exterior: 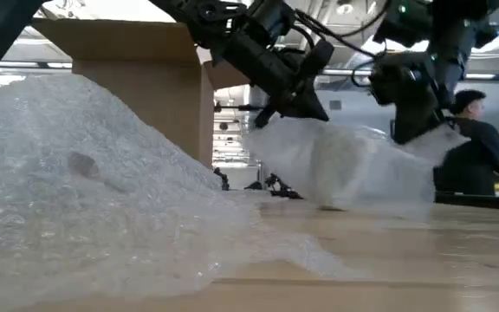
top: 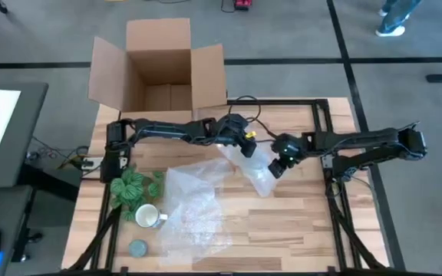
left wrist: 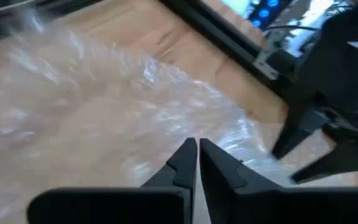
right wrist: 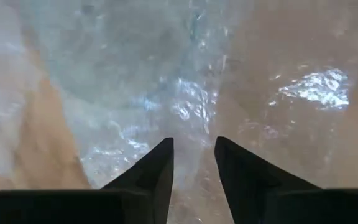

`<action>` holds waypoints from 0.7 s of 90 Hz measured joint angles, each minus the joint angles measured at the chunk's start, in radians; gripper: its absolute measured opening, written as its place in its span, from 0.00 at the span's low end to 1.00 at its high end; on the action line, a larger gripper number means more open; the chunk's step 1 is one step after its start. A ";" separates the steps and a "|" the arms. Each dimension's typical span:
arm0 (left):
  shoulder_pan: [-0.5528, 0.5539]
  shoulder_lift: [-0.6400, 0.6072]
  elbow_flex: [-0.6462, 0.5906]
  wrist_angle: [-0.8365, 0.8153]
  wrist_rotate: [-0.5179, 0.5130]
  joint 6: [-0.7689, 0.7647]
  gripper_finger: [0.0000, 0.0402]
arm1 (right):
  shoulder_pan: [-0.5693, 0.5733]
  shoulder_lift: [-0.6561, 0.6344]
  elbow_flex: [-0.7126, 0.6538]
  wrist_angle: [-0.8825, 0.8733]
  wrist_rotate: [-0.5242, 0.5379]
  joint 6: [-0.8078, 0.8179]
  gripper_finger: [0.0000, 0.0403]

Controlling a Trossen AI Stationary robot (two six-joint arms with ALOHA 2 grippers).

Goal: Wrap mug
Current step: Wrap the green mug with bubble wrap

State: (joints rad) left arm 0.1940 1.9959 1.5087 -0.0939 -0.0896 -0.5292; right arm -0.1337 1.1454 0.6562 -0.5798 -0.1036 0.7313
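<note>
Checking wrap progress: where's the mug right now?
In the high view the mug is in the bubble wrap between the two grippers.

cardboard box (exterior: 137, 87) cut off by low view's top edge, mug (top: 147, 217) in bubble wrap (top: 194, 207)

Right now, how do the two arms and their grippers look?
Both arms are dark, jointed and slim, with black cables along them. The left gripper has a small yellow mark near it. Each gripper, like the right gripper, ends in two dark, flat, pointed fingers.
</note>
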 joint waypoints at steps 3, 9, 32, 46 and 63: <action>0.000 0.004 -0.006 0.000 -0.002 -0.009 0.00 | 0.002 0.000 -0.007 0.003 -0.002 -0.002 0.27; 0.001 0.018 -0.018 -0.028 -0.003 -0.025 0.00 | 0.009 0.000 -0.012 0.003 -0.007 -0.015 0.27; -0.010 0.074 -0.020 -0.101 0.012 -0.076 0.00 | 0.007 -0.047 0.024 -0.010 -0.051 -0.058 0.27; -0.013 0.081 -0.021 -0.131 0.010 -0.074 0.00 | -0.002 -0.088 0.122 -0.089 -0.051 -0.098 0.27; -0.014 0.034 -0.022 -0.145 0.016 -0.069 0.00 | 0.014 -0.053 0.280 -0.143 -0.043 -0.115 0.27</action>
State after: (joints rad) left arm 0.1799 2.0296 1.4872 -0.2386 -0.0738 -0.5977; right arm -0.1202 1.0923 0.9364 -0.7232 -0.1465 0.6163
